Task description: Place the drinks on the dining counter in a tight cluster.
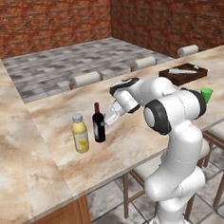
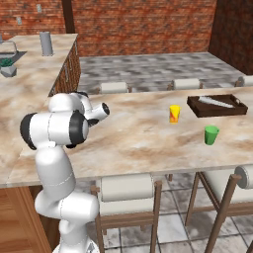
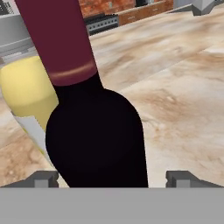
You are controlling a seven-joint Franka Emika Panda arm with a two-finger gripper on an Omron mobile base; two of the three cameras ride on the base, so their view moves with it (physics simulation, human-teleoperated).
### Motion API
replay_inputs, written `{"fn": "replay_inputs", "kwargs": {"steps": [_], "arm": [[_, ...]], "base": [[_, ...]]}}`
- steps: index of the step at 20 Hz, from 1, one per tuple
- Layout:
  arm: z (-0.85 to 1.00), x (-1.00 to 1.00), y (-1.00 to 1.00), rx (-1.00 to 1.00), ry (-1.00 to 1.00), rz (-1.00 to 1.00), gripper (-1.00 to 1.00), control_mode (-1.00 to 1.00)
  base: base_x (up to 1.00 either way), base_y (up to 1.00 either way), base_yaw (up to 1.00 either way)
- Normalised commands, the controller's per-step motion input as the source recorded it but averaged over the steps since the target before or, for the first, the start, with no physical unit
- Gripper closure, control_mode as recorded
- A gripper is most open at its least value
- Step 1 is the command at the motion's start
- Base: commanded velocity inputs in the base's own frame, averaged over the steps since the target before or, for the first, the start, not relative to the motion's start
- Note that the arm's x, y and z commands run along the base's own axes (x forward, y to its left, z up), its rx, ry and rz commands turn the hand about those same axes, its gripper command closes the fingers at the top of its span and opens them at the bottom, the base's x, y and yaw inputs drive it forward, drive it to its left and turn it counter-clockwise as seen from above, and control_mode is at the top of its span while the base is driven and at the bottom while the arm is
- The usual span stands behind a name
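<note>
A tall dark wine bottle (image 1: 99, 124) with a red neck stands upright on the dining counter (image 1: 135, 138). Close on its left stands a stubby yellow juice bottle (image 1: 80, 133) with a pale cap, a narrow gap between the two. My gripper (image 1: 107, 120) is right beside the wine bottle, on its right. In the hand view the wine bottle (image 3: 96, 135) sits between my fingertips (image 3: 180, 178). My gripper (image 3: 112, 179) is open there, with a gap on the right side. Behind the wine bottle, to the left, is the juice bottle (image 3: 26, 96).
A small green cup (image 2: 211, 135) and a small yellow cup (image 2: 174, 113) stand further right on the counter, before a dark tray (image 2: 217, 105). Square cushioned chairs (image 2: 126, 188) line both long edges. A second counter (image 1: 12, 155) adjoins on the left.
</note>
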Motion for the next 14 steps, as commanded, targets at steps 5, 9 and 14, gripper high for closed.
{"fn": "replay_inputs", "kwargs": {"steps": [5, 9, 14], "arm": [[0.0, 0.0, -0.01, 0.0, 0.0, 0.0, -1.0, -1.0], [0.0, -0.21, -0.38, 0.0, 0.0, -0.06, -1.0, -1.0], [0.0, -0.4, -0.49, 0.02, 0.0, -0.1, -1.0, -1.0]], "base": [[0.0, 0.0, 0.0], [0.0, 0.0, 0.0], [0.0, 0.0, 0.0]]}}
